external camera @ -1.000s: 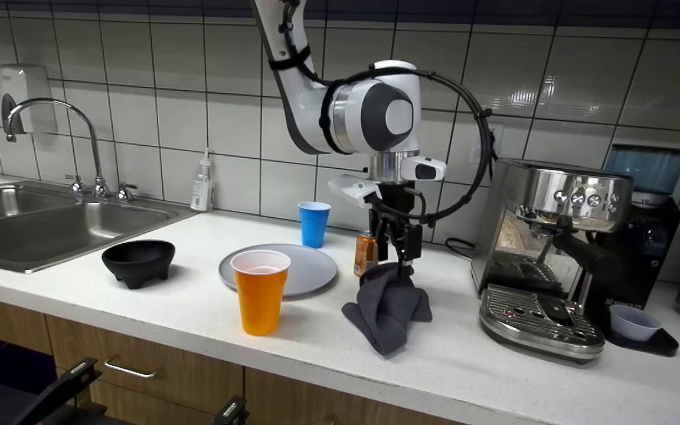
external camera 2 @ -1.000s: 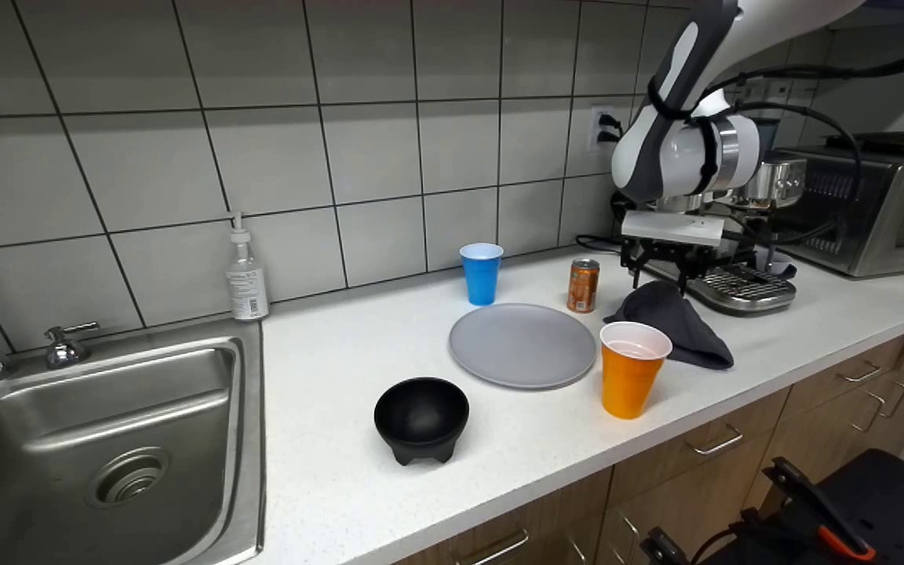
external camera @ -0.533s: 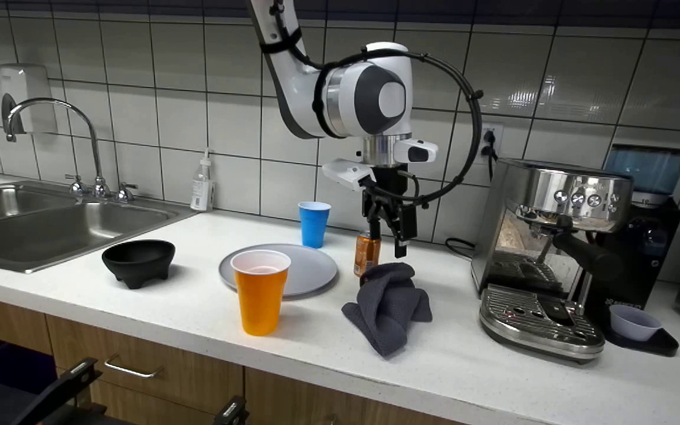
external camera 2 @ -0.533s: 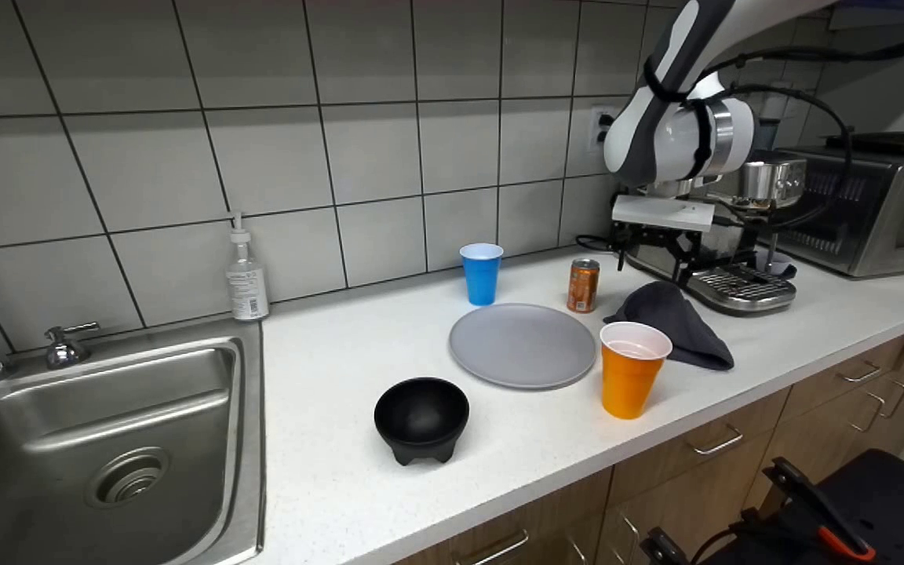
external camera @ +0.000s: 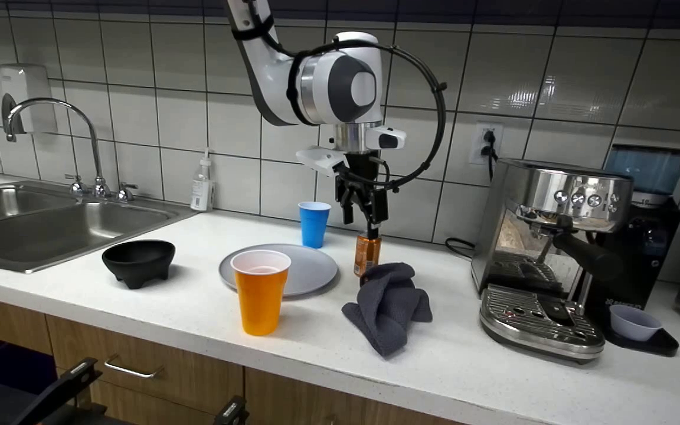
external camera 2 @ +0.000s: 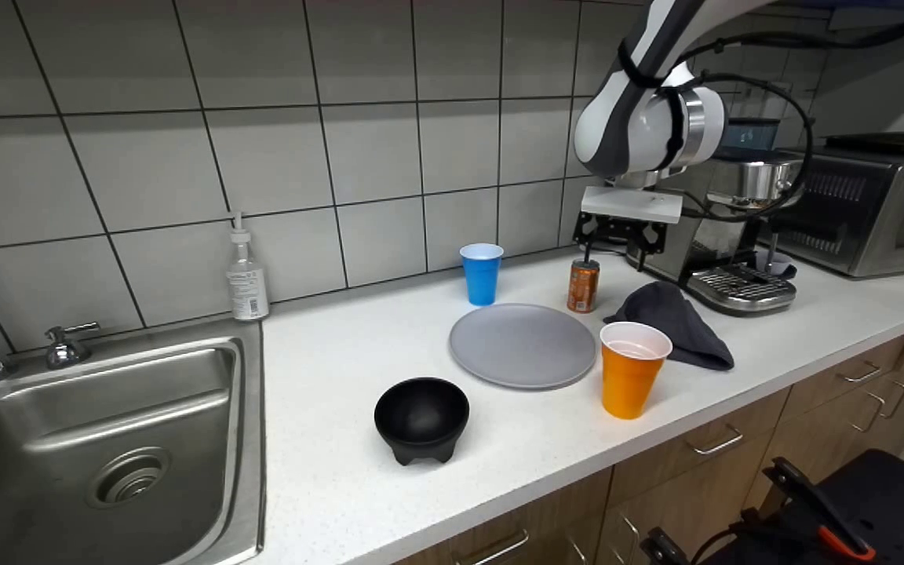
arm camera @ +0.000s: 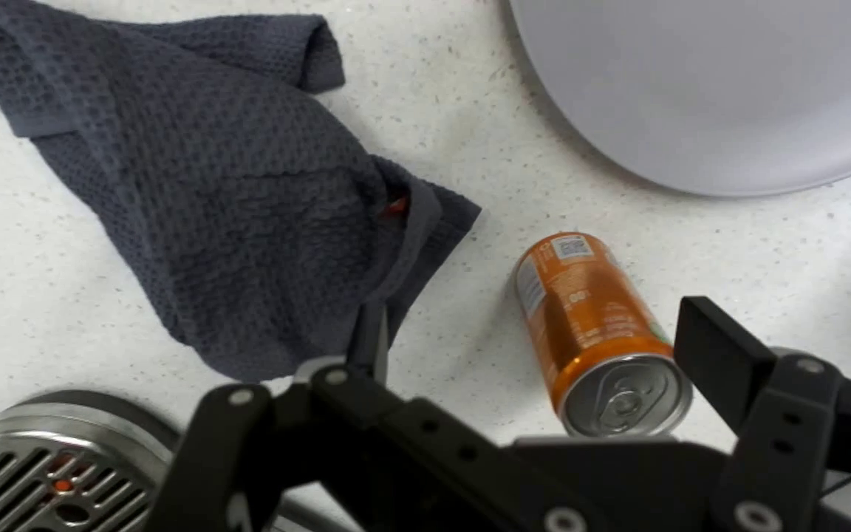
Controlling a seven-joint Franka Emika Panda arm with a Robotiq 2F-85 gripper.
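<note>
Gripper [external camera: 360, 224] poised above an orange drink can [arm camera: 588, 318]

The jaws are spread wide, with the can framed between them in the wrist view. It is stood upright on the speckled white countertop [external camera: 192, 307], flanked by a bunched charcoal waffle-weave towel [arm camera: 226, 192] and a gray plate [external camera 2: 523, 345].

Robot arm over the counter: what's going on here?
The robot arm has its gripper open, holding nothing, close to the top of an orange can; whether they touch is hard to tell. The can stands upright on the counter near the gray plate and a crumpled dark cloth. Something reddish shows in the cloth's fold.
</note>
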